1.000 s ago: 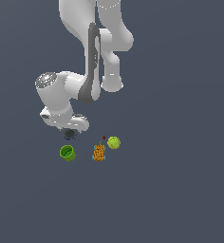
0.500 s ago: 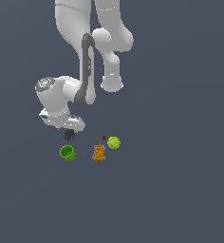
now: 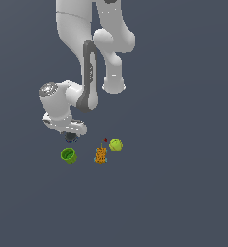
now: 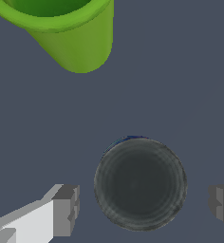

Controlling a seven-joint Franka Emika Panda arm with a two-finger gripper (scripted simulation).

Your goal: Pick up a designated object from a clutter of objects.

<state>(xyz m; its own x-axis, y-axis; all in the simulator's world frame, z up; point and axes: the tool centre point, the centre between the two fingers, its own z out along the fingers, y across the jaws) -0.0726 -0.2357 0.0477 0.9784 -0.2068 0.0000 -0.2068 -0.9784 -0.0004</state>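
Grey floor, round can (image 4: 140, 184), dark ringed top, between parted jaws

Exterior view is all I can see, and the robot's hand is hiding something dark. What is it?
Observer: A small round can with a dark grey top, seen from straight above in the wrist view.
Operator: Is the hand grabbing it?
Observer: Not yet. The gripper is open, with one finger on each side of the can and a gap showing on both sides.
Operator: Is the green cup in the way?
Observer: No. In the wrist view the cup stands apart from the can, with bare floor between them, and outside the fingers.
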